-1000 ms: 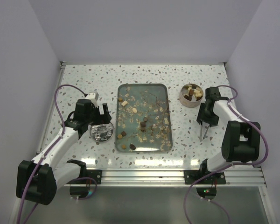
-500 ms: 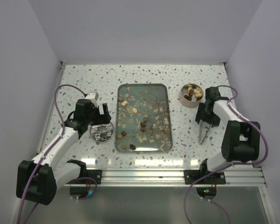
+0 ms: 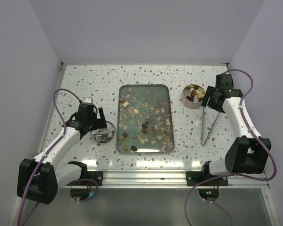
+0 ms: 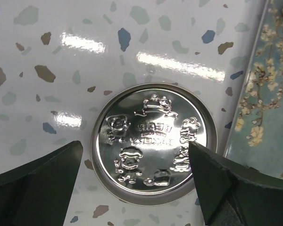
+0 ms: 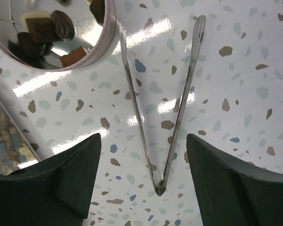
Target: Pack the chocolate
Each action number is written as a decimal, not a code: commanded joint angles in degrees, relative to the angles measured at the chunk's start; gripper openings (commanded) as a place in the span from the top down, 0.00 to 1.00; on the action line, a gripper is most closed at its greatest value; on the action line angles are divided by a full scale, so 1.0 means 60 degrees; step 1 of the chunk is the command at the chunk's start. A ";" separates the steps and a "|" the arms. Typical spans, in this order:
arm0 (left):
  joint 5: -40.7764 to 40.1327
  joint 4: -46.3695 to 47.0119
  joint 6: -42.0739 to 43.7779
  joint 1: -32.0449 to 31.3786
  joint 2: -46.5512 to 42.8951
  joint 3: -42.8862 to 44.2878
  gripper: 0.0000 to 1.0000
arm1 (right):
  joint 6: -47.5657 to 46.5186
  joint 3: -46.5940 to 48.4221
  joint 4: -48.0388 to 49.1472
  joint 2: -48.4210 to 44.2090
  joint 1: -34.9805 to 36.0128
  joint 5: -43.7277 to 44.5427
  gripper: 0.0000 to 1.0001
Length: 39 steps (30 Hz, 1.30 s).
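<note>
Seen from above, the left arm reaches forward with its elbow bent. The left gripper (image 3: 98,126) points down over a round embossed silver lid (image 3: 103,135), which lies beside a rectangular blue-green floral tray (image 3: 155,90). Brown and cream chocolate pieces (image 3: 145,125) lie scattered on the tray among printed pale blossoms (image 3: 153,136), and more sit in a round metal tin (image 3: 192,105) to the right of the tray's far end. The right arm stretches far forward, with the right gripper (image 3: 209,102) beside the tin, above the open ends of slim metal tongs (image 3: 206,129) that lie flat on the speckled table (image 3: 85,80). The left wrist view shows dark fingers (image 4: 33,183) spread wide to either side of the lid (image 4: 153,141), without touching it. In the right wrist view the fingers (image 5: 236,183) also stand apart and hold nothing; the V-shaped tongs (image 5: 134,106) rest on the table between them, next to the tin (image 5: 112,28) of chocolate (image 5: 42,30).
</note>
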 commanded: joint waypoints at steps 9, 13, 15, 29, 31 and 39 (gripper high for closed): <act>-0.1658 -0.1077 -0.2122 0.0064 0.0178 -0.0223 0.00 | -0.0375 0.0882 0.0207 -0.0889 0.0017 -0.0442 0.27; -0.1716 -0.1034 -0.2489 0.0108 0.0280 -0.0559 0.01 | -0.0507 0.1130 0.0222 -0.0875 0.0002 -0.0427 0.28; -0.1746 -0.1034 -0.2606 0.0196 0.0339 -0.0633 0.04 | -0.0537 0.1306 0.0208 -0.0846 0.0017 -0.0427 0.28; -0.1848 -0.1254 -0.3003 0.0503 -0.0145 -0.0926 0.47 | -0.0624 0.1687 0.0647 -0.0290 0.0002 -0.0368 0.30; -0.1819 -0.1195 -0.2988 0.0562 0.0001 -0.0984 0.49 | -0.0610 0.1775 0.0647 -0.0172 0.0002 -0.0398 0.30; -0.1614 -0.0727 -0.2813 0.0635 0.0339 -0.1190 0.69 | -0.0624 0.1849 0.0676 -0.0099 0.0002 -0.0354 0.31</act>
